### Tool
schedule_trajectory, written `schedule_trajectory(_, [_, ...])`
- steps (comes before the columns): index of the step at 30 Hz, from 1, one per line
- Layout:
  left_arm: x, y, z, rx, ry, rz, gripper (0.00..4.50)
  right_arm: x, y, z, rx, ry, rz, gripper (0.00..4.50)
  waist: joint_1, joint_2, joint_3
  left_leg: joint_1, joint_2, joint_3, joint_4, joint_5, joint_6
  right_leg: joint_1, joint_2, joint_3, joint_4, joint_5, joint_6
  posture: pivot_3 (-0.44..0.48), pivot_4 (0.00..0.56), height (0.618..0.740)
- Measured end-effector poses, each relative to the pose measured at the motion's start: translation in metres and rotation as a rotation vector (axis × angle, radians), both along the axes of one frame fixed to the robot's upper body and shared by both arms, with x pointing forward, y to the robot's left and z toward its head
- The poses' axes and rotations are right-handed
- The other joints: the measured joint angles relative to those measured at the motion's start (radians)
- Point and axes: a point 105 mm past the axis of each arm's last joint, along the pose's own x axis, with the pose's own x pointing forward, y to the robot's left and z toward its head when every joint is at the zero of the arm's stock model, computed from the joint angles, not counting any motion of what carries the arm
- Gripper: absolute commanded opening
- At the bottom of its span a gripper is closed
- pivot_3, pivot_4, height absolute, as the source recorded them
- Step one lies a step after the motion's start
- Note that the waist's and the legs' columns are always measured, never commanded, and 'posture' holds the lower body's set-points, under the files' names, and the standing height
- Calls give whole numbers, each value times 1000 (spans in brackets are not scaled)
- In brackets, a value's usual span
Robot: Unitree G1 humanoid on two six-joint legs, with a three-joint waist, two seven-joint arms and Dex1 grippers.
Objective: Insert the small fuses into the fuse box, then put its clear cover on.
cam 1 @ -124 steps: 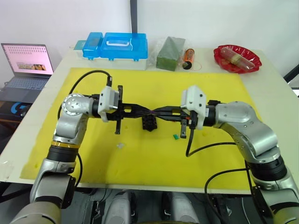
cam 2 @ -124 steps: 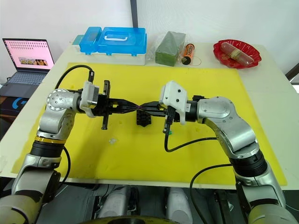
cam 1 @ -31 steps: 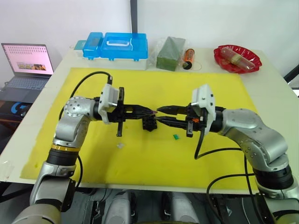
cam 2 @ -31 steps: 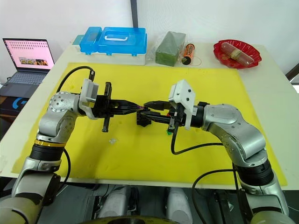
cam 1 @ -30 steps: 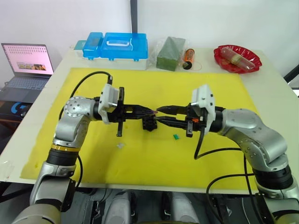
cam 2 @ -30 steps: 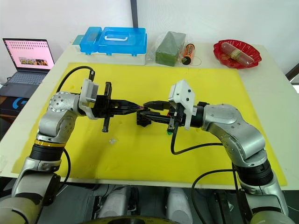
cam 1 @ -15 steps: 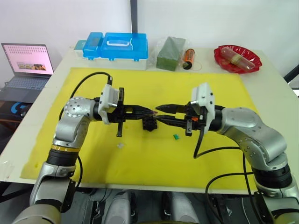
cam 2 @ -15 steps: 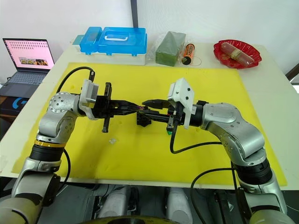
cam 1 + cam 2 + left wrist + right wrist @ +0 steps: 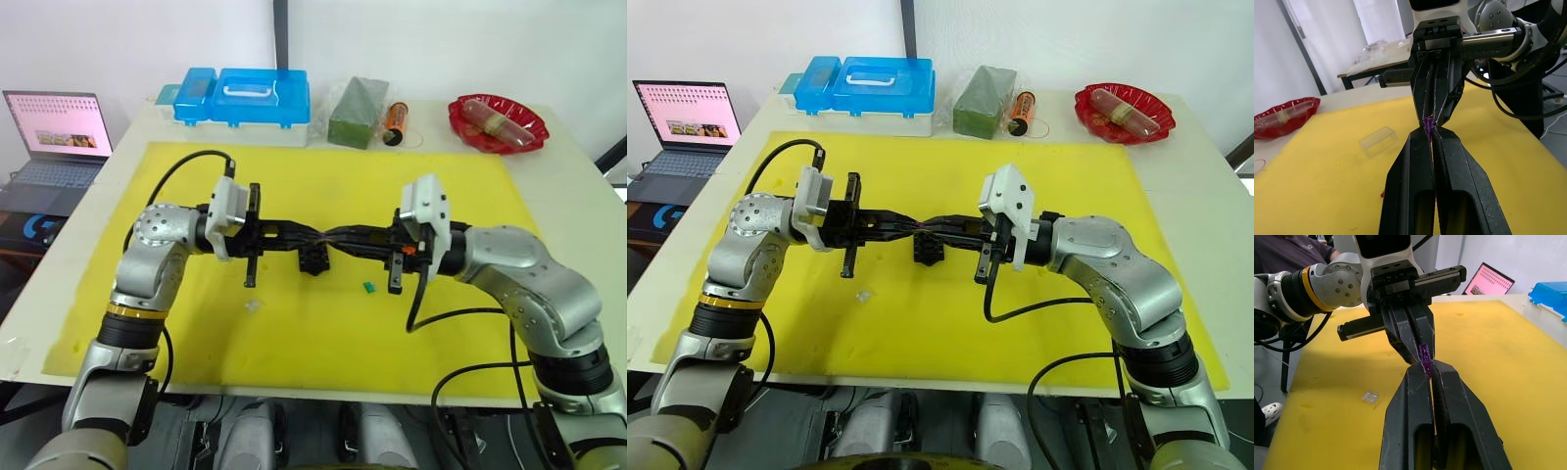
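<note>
Pinkish-purple fuse [image 9: 1424, 354] upright between tip-to-tip left gripper [image 9: 323, 235] and right gripper [image 9: 333, 237], both jaws clamped on it.

Bright, even overhead light; soft shadows under the arms on the mat [image 9: 323, 323]. Wrist views: fingers sharp, backgrounds blurred, windows washed out.

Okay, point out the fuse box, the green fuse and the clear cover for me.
fuse box [image 9: 313, 260], left eye view, middle of the black block.
green fuse [image 9: 368, 287], left eye view, centre of the small green piece on the mat.
clear cover [image 9: 1378, 141], left wrist view, its top face.
</note>
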Motion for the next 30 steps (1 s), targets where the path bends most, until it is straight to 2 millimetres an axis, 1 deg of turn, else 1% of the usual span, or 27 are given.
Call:
schedule_trajectory(8, [-1,0,0,3,-1,0,0,0,0,0,0,1,3,36,0,0,0,0,0,0,0,0,0,0,0,0,0,0,0,0,150,740])
schedule_trajectory(10, [-1,0,0,3,-1,0,486,0,0,0,0,1,4,0,0,0,0,0,0,0,0,0,0,0,0,0,0,0,0,0,150,740])
schedule_trajectory(11, [0,0,0,4,0,2,629,-1,0,0,0,1,6,0,0,0,0,0,0,0,0,0,0,0,0,0,0,0,0,0,150,740])
schedule_trajectory(13, [0,3,-2,13,5,10,1317,-1,0,0,-1,2,10,0,-1,0,0,0,0,0,0,0,0,0,0,0,0,0,0,0,150,740])
schedule_trajectory(15, [1,10,-7,36,21,32,2075,-1,-1,-1,-10,3,9,0,-1,0,0,0,0,0,0,0,0,0,0,0,0,0,0,0,150,740])
schedule_trajectory(18, [6,30,-16,58,71,120,3151,-1,-2,1,-33,1,13,0,-5,1,0,0,1,0,-1,0,0,-1,0,0,0,0,0,0,150,740])
schedule_trajectory(21, [10,50,-19,50,121,222,4280,-1,0,10,-61,-24,29,0,-4,1,1,0,1,0,-1,0,0,-1,0,0,0,0,0,0,150,740])
schedule_trajectory(22, [9,54,-20,40,140,246,4457,0,1,12,-81,-41,35,0,-4,1,1,0,1,0,-1,0,0,-1,0,0,0,0,0,0,150,740])
schedule_trajectory(24, [3,59,-23,25,173,282,4457,2,5,9,-158,-67,45,0,-3,1,1,0,1,0,-1,0,0,0,-1,0,-1,0,0,0,150,740])
schedule_trajectory(26, [-2,59,-32,27,205,302,4457,9,8,-1,-228,-60,34,0,-1,1,1,0,0,0,-1,0,0,0,-1,0,-1,0,0,0,150,740])
schedule_trajectory(29, [-2,59,-39,14,231,328,4457,29,9,-22,-333,-39,-33,0,0,1,1,0,0,0,-1,0,0,0,-1,0,-1,0,0,0,150,740])
schedule_trajectory(30, [-3,58,-39,16,229,329,4457,33,7,-25,-356,-39,-50,0,0,1,1,0,0,0,-1,0,0,0,-1,0,-1,0,0,0,150,740])
